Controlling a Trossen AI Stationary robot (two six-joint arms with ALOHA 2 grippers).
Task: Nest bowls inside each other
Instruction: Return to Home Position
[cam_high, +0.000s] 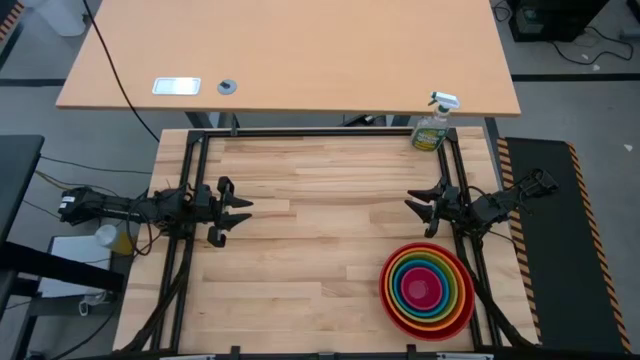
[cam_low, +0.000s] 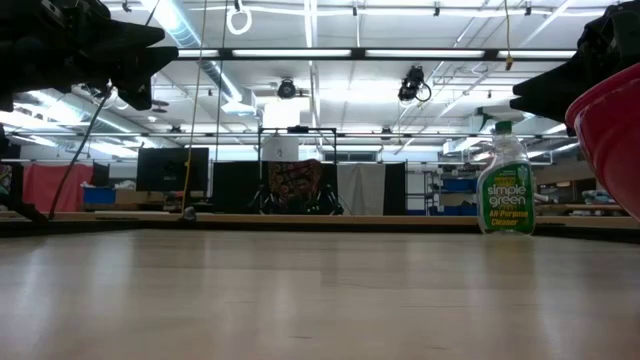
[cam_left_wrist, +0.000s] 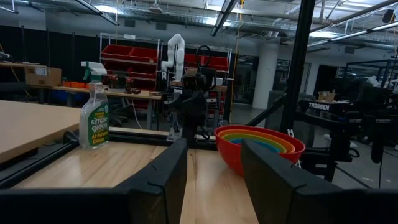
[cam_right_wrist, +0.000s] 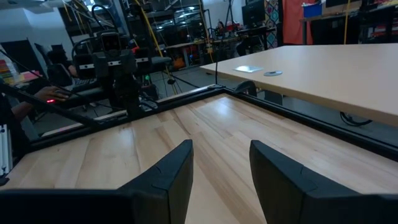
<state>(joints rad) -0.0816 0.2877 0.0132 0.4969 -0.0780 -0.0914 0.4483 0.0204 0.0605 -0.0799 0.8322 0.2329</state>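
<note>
**Ana:** High view is showing all six bowls (cam_high: 427, 290) sitting as one stack by the near right corner of the surface (cam_high: 320, 230). What is sitting in what?

**Ben:** The red bowl (cam_high: 428, 332) is holding the orange one (cam_high: 464, 285). The orange one is holding the yellow one, the yellow one is holding the green one (cam_high: 455, 288), and the green one is holding the blue one (cam_high: 445, 290). The pink bowl (cam_high: 426, 291) is lying in the middle. Nothing else is lying in them.

**Ana:** What are the arms doing?

**Ben:** The left gripper (cam_high: 240, 212) is hanging by the left edge, well apart from the stack. The right gripper (cam_high: 417, 210) is hanging by the right edge, near the stack's far side. Both are showing jaws spread apart and holding nothing.

**Ana:** So what could be going wrong?

**Ben:** I am worrying about the right arm. If it is swinging low toward the near corner, it may be bumping the red rim. The bowls are looking shiny and light, so the stack may be sliding off the right edge close by. The spray bottle (cam_high: 432, 125) is standing at the far right corner, so a wide swing may be knocking it over too.
</note>
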